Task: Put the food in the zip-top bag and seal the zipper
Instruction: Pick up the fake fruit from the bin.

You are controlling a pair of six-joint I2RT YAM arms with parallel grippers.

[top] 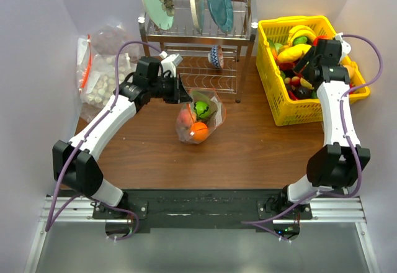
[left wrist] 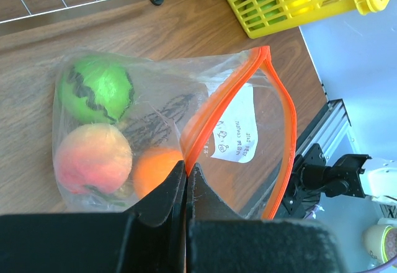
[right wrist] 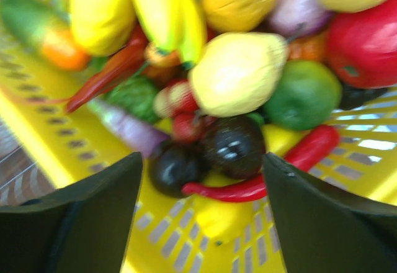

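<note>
The clear zip-top bag (top: 197, 119) lies on the table in front of the dish rack; in the left wrist view (left wrist: 155, 130) it holds a green round fruit (left wrist: 96, 89), a peach (left wrist: 92, 157) and an orange (left wrist: 158, 169). Its orange-red zipper (left wrist: 214, 108) gapes open. My left gripper (left wrist: 186, 169) is shut on the zipper strip partway along one side of the mouth; it also shows in the top view (top: 183, 94). My right gripper (right wrist: 201, 174) is open and empty above the yellow basket's toy food, seen from above too (top: 305, 68).
A yellow basket (top: 282, 108) full of toy fruit and vegetables stands at the right. A wire dish rack (top: 198, 37) with plates is at the back. Clear bags of white lumps (top: 99, 68) lie at the back left.
</note>
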